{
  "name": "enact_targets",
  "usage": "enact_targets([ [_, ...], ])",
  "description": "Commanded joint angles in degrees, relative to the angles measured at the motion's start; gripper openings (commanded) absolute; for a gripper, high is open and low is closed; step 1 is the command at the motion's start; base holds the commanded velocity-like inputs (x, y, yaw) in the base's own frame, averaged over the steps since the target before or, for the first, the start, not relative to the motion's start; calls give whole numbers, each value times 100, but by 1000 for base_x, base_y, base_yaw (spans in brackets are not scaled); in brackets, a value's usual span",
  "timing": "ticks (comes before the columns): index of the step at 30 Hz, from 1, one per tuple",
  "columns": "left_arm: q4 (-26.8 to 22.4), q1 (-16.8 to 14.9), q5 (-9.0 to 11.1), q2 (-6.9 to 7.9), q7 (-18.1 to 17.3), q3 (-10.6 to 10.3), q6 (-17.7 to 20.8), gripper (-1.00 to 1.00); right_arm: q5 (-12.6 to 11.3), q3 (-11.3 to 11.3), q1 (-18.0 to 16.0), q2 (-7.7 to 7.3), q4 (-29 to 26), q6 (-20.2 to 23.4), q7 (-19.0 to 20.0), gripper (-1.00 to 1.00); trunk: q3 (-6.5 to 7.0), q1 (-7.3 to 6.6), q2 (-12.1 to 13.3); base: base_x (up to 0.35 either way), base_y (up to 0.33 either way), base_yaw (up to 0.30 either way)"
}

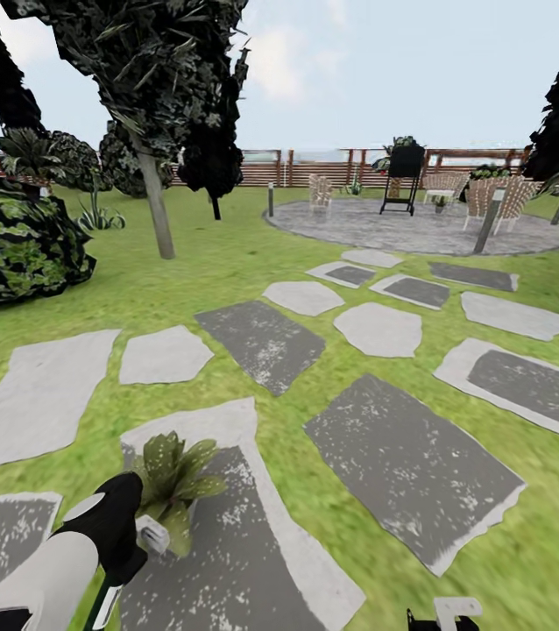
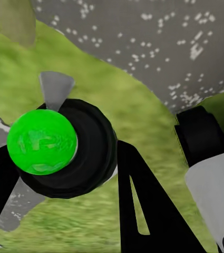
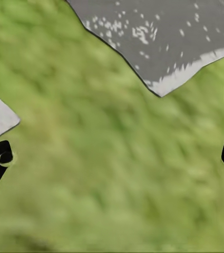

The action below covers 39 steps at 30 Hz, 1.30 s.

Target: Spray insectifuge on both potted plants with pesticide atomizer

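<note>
Atomizer [image 2: 59, 150] gripped by left gripper [image 2: 64, 174] (near potted plant [image 1: 174, 482]).

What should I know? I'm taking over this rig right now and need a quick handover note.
Left gripper: shut on the atomizer, close beside one plant on a slab.
Right gripper: open, empty, over grass.
Done: atomizer picked up.
Left: spray this plant, then find the second one, which I cannot pick out here. Spray coverage so far cannot be judged.
</note>
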Motion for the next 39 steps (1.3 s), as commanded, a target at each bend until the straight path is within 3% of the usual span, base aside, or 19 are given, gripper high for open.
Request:
enact_targets([
  [1, -9, -2, -58, -4, -56, 35, 23, -100, 60, -49, -3, 1, 6, -17, -15, 100, -5, 1, -3, 226, -196, 0],
  [11, -14, -2, -61, -3, -60, 35, 23, -100, 60, -49, -3, 1, 6, -17, -15, 100, -5, 1, -3, 105, -239, 218],
  [22, -77, -2, -36, 7, -57, 57, 31, -100, 60, -49, -3, 1, 6, -17, -15, 100, -5, 1, -3, -140, -129, 272],
  [26, -112, -2, 42, 15, -56, 274, 31, -100, 60, -49, -3, 1, 6, -17, -15, 100, -5, 1, -3, -5, -1, 50],
  [32, -113, -2, 67, 13, -62, 321, -55, -100, 60, -49, -3, 1, 6, -17, -15, 100, -5, 1, -3, -22, 0, 2],
  [33, -114, -2, 96, 9, -63, 340, -144, -100, 60, -49, -3, 0, 6, -17, -15, 100, -5, 1, -3, -215, 0, 0],
  [37, -63, -2, 609, 38, -55, 379, -588, -100, 56, -49, -3, 0, 6, -17, -7, 100, -5, 1, -3, -315, 0, 0],
  [39, -25, -1, 877, 75, -4, 395, -1124, -100, 58, -49, -3, -6, 0, -17, -3, 100, -5, 1, -3, -333, 0, 0],
])
